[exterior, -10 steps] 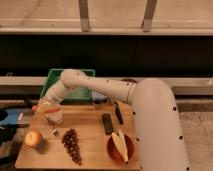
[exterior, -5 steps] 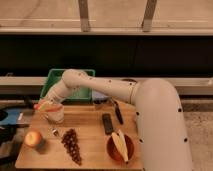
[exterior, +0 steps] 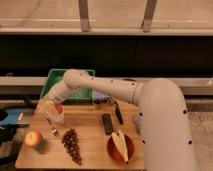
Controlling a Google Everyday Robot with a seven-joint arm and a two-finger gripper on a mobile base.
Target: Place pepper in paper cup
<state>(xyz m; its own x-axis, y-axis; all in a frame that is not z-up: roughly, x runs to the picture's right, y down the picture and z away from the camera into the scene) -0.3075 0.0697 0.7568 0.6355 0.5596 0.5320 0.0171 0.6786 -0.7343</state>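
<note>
- At the far-left end of the counter (exterior: 95, 150), the pepper (exterior: 58, 108) shows as a small orange-red patch right at the mouth of the paper cup (exterior: 57, 115); whether it is inside the cup or just over the rim cannot be told.
- The paper cup stands upright, pale, near the counter's back-left edge.
- The end effector (exterior: 49, 106) sits directly over and against the cup, at about 10 o'clock from its rim; its fingers are partly open, and whether they grip the pepper cannot be told.
- The arm (exterior: 107, 90) runs from the end effector toward 2 o'clock, then joins the large white body (exterior: 165, 130) at the right of the view.
- At about 6 o'clock from the cup lies a small light-coloured item (exterior: 52, 126), too blurred to identify.
- At 7 o'clock, near the front-left corner, rests a round orange-yellow fruit (exterior: 33, 138).
- At 5 o'clock lies a bunch of dark grapes (exterior: 72, 145), stretching toward the front edge.
- At 3 o'clock lie a dark flat rectangular object (exterior: 107, 123) and, just beyond it, a dark-handled utensil (exterior: 117, 113).
- Toward 4 o'clock, a red-brown bowl (exterior: 112, 150) holds a pale yellow banana (exterior: 120, 144).
- At 12 o'clock, behind the counter, stands a green bin (exterior: 56, 79), partly hidden by the arm.
</note>
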